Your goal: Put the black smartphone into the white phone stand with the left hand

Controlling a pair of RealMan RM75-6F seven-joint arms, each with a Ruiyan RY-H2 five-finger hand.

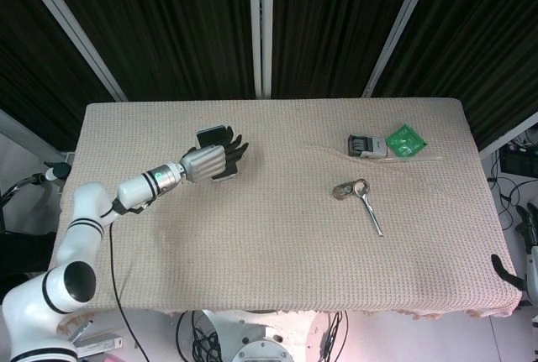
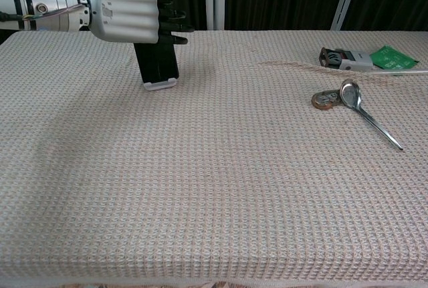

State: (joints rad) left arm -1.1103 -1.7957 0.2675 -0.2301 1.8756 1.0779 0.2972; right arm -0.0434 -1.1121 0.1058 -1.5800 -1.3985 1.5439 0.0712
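Note:
The black smartphone (image 2: 158, 65) stands upright at the table's back left, its lower edge in the lip of the white phone stand (image 2: 160, 85). My left hand (image 2: 127, 13) hovers at the phone's top, its dark fingers (image 2: 172, 26) spread out past the phone and no longer wrapped around it. From the head view the left hand (image 1: 208, 162) covers most of the phone (image 1: 214, 134), and the stand is hidden. Dark fingers and part of the pale shell of my right hand (image 1: 530, 226) show at the right edge, beyond the table.
A metal spoon (image 2: 369, 119) lies at the right beside a round metal piece (image 2: 326, 99). Behind them are a small black and white device (image 2: 340, 57) and a green packet (image 2: 394, 58). A beige woven cloth (image 2: 214, 188) covers the table.

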